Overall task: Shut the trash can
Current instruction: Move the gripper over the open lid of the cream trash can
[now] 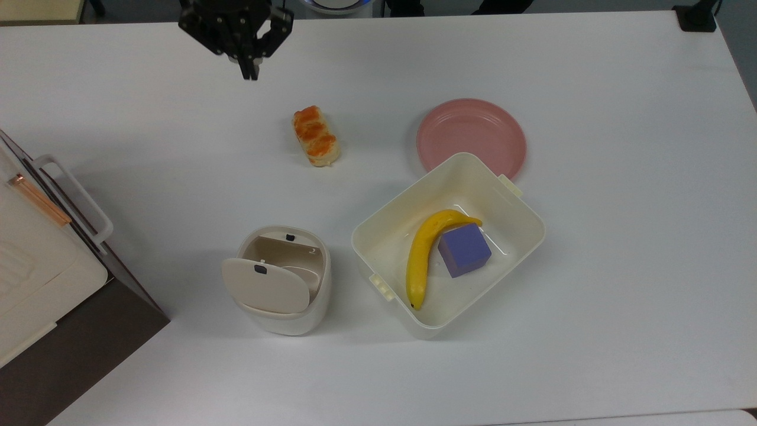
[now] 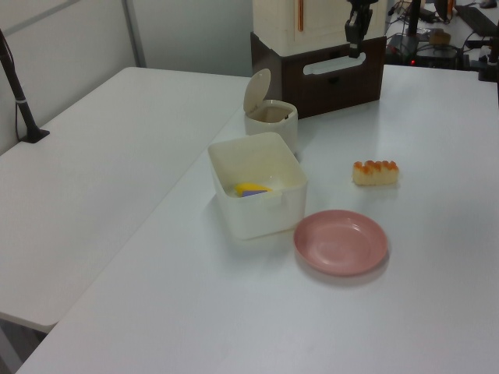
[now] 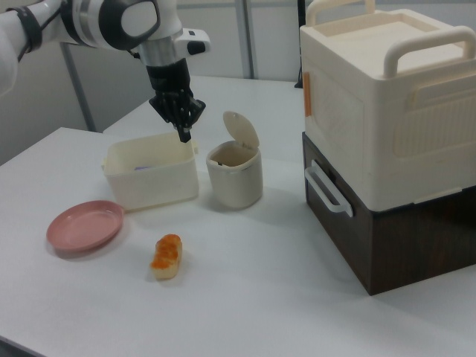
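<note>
Black two-finger gripper pinched closed, empty, top-left in the top view; likely for pushing the small cream plastic trash can's upright beige lid.

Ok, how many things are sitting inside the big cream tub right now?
2: a banana lying along the tub's middle, and a purple block touching it on the top view's right. Nothing else shows on the tub floor.

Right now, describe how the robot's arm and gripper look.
The arm has rounded white segments with dark grey joint caps and black bands. A white wrist leads down to a black gripper, angular and mechanical, ending in two slim black fingers.
</note>
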Robot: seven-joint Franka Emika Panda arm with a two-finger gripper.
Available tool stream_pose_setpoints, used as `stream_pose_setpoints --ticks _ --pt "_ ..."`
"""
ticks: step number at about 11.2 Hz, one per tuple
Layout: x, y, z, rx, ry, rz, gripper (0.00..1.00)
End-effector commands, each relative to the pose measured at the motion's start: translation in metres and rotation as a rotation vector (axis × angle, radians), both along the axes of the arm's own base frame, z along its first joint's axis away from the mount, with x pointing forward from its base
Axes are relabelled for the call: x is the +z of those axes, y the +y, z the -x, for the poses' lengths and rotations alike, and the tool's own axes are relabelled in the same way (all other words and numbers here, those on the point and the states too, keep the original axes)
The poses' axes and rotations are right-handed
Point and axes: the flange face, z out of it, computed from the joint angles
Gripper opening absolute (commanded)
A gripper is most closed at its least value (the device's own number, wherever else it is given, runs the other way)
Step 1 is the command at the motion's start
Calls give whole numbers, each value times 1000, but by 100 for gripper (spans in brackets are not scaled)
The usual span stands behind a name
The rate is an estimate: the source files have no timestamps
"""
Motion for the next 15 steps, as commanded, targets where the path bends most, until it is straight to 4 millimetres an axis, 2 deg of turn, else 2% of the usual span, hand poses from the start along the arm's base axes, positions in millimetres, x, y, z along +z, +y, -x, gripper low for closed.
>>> stream_pose_setpoints --ticks 1,4,6,8,9,15 --pt "-17 -5 -35 -29 -24 10 0" --pt "-14 -11 -73 -305 -140 -24 0" --pt "-3 -14 -85 -480 -255 -64 0" --pt "-2 -14 -98 -617 -322 -107 0" --pt "-2 -4 -109 -656 -344 -106 0" --pt "-18 18 -146 -886 -456 -105 0"
